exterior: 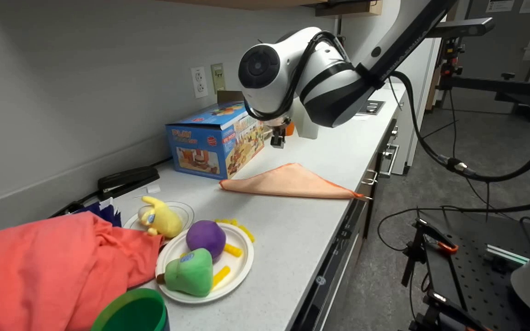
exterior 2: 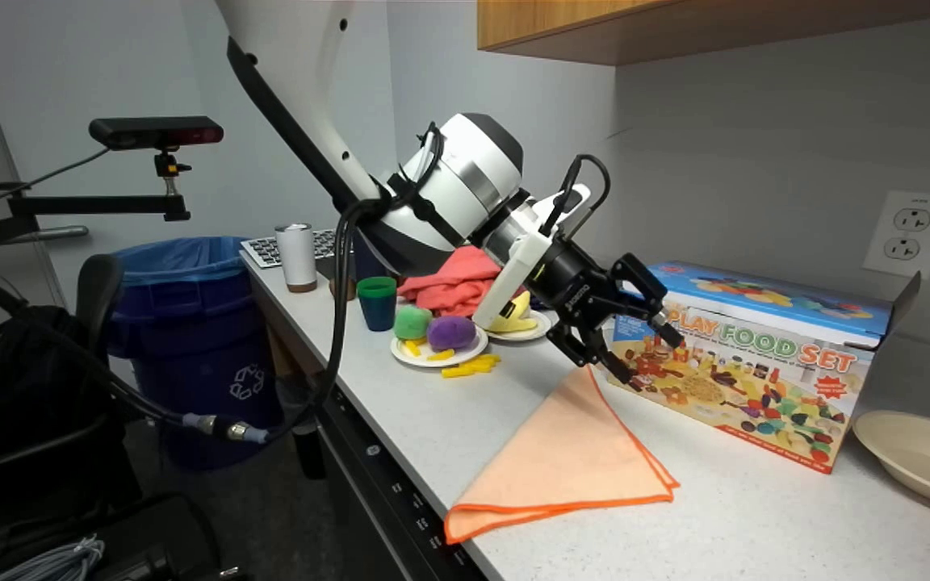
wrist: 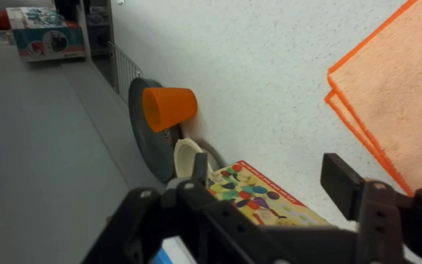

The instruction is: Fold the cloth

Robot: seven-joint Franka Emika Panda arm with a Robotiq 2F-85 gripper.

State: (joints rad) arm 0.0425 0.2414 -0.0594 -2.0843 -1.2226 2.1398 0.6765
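Note:
The peach cloth with an orange hem lies on the counter as a triangle, shown in both exterior views [exterior: 288,184] [exterior 2: 570,452]. Its long hemless side faces the plates, and doubled hem lines show two layers slightly offset. One corner reaches the counter's front edge. In the wrist view the cloth [wrist: 408,84] fills the right side, its doubled corner visible. My gripper [exterior 2: 649,355] is open and empty, above the counter between the cloth and the food set box. It also shows in the wrist view [wrist: 267,176], fingers wide apart, and in an exterior view [exterior: 278,140]. It appears apart from the cloth.
The play food set box [exterior 2: 747,379] stands against the wall close to the gripper. A plate with plush toys [exterior: 242,271], a red cloth heap [exterior: 62,271] and a green cup [exterior: 131,312] are along the counter. An orange cup [wrist: 174,106] and beige bowl [exterior 2: 925,452] are beyond the box.

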